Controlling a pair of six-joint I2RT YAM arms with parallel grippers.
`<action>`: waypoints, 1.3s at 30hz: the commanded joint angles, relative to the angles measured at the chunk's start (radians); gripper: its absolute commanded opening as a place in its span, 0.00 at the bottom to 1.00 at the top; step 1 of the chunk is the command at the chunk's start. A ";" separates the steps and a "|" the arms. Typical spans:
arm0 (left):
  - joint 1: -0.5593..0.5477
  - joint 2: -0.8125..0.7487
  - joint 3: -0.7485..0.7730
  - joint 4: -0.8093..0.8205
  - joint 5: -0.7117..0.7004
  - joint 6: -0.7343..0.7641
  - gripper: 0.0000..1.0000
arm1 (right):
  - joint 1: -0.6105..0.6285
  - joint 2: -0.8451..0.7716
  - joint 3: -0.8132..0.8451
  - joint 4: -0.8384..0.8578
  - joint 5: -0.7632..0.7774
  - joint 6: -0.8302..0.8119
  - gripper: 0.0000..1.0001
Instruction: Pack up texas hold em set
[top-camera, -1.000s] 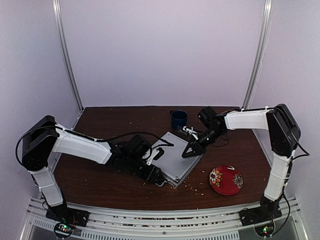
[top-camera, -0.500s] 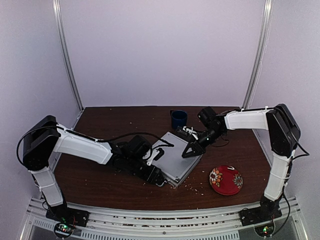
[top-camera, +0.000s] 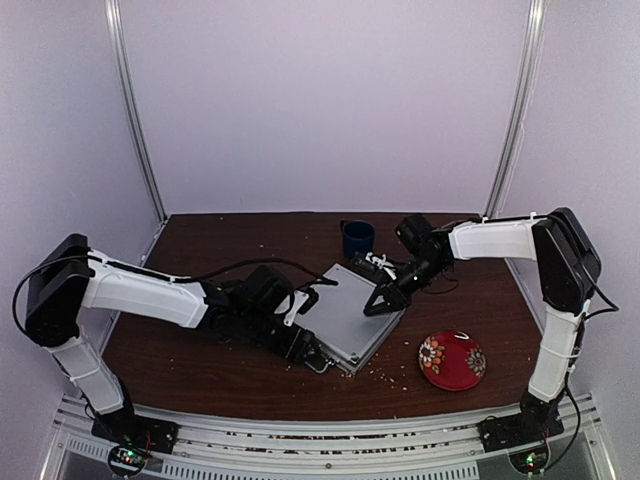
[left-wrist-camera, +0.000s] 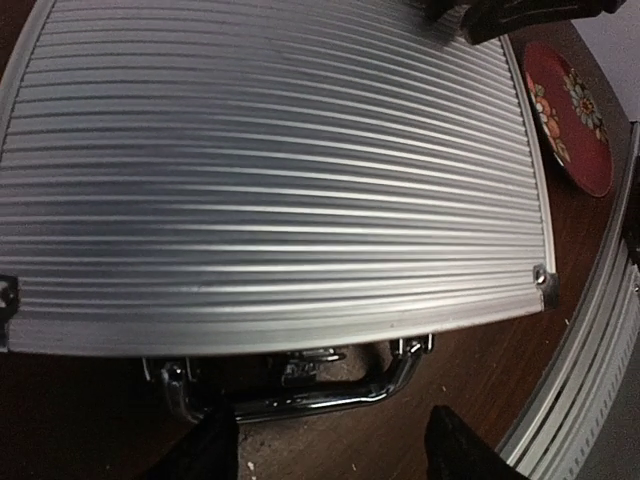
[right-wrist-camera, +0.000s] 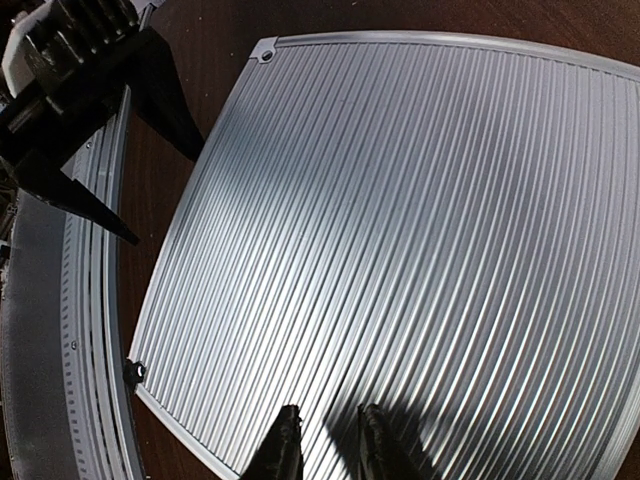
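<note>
The texas hold em set shows as a closed silver ribbed briefcase (top-camera: 352, 320) lying flat on the brown table. Its chrome handle (left-wrist-camera: 300, 395) points toward the near edge. My left gripper (left-wrist-camera: 335, 450) is open just in front of that handle, its black fingers (left-wrist-camera: 215, 445) standing on either side and touching nothing. In the top view the left gripper (top-camera: 312, 356) sits at the case's near corner. My right gripper (right-wrist-camera: 325, 445) is slightly open with nothing between its fingers, tips down on the lid (right-wrist-camera: 420, 220) near its far right edge (top-camera: 378, 303).
A dark blue mug (top-camera: 357, 238) stands behind the case. A red floral bowl (top-camera: 452, 359) lies to its right, near the front. Crumbs are scattered on the table by the case's front corner. The metal rail (left-wrist-camera: 580, 380) runs along the near edge.
The left arm has drawn back a little to the left and its jaws have widened slightly. The right arm and the case have not moved.
</note>
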 joint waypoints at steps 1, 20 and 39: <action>-0.004 -0.096 -0.084 0.085 -0.048 -0.003 0.64 | 0.004 0.040 -0.004 -0.047 0.044 -0.015 0.20; -0.005 0.030 -0.095 0.225 -0.052 0.005 0.00 | 0.005 0.043 -0.006 -0.051 0.046 -0.021 0.20; -0.004 0.104 -0.045 0.231 -0.068 0.031 0.00 | 0.004 0.065 -0.002 -0.056 0.049 -0.024 0.20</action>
